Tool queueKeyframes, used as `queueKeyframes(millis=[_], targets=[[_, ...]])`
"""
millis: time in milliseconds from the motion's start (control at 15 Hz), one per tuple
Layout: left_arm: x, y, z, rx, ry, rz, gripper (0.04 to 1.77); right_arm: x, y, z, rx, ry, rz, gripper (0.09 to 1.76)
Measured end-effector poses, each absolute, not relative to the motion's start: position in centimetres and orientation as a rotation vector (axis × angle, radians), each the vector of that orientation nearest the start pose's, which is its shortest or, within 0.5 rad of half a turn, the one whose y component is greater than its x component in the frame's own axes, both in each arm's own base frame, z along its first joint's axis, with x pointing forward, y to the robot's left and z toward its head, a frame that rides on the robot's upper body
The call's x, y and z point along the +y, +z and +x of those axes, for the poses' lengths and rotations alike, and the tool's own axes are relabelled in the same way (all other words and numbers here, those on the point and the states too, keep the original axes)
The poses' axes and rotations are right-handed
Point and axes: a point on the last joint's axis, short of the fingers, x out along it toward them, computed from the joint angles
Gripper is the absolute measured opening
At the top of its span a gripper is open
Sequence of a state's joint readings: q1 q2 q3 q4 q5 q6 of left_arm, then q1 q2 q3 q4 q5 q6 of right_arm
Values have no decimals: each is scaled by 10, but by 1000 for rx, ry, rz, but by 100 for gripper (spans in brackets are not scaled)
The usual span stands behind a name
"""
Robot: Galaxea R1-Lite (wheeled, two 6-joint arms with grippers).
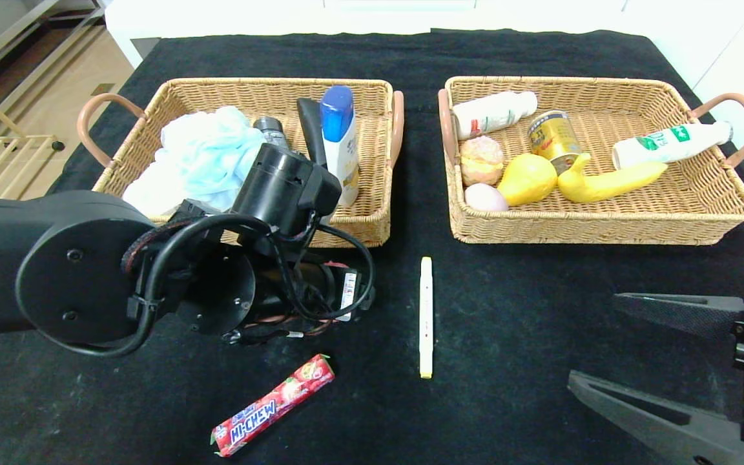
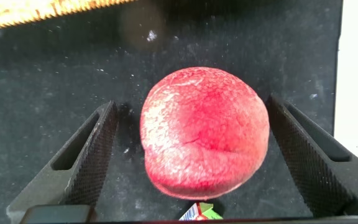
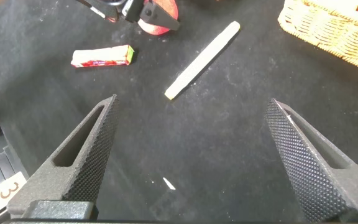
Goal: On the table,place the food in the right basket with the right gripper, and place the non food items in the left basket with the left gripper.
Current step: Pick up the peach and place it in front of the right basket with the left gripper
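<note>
A red peach-like fruit [image 2: 204, 130] lies on the black cloth just in front of the left basket [image 1: 352, 227]. My left gripper [image 2: 191, 106] straddles it, open, with a gap on each side. In the head view the left arm hides that gripper and most of the fruit. A Hi-Chew candy bar [image 1: 273, 405] lies near the front, and its end [image 2: 201, 213] shows beside the fruit. A white marker pen [image 1: 425, 316] lies mid-table. My right gripper [image 1: 591, 339] hovers open and holds nothing at the front right, short of the pen [image 3: 202, 60].
The left basket holds a light blue cloth [image 1: 204, 155], a blue-capped bottle [image 1: 340, 139] and dark items. The right basket [image 1: 604, 231] holds two white bottles, a can [image 1: 553, 137], a banana [image 1: 608, 182], a lemon [image 1: 527, 179] and other foods.
</note>
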State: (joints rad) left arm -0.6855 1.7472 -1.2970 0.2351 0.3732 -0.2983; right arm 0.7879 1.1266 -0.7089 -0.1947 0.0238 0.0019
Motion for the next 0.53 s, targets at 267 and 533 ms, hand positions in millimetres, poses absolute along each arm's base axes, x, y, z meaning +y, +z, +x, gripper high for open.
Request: queueKeyframes(millis=[267, 533], targets=[[-198, 223, 255, 630, -207, 61, 114, 114, 246, 113, 214, 809, -84, 171], [-198, 221, 255, 633, -205, 62, 111, 114, 246, 113, 214, 809, -84, 171]])
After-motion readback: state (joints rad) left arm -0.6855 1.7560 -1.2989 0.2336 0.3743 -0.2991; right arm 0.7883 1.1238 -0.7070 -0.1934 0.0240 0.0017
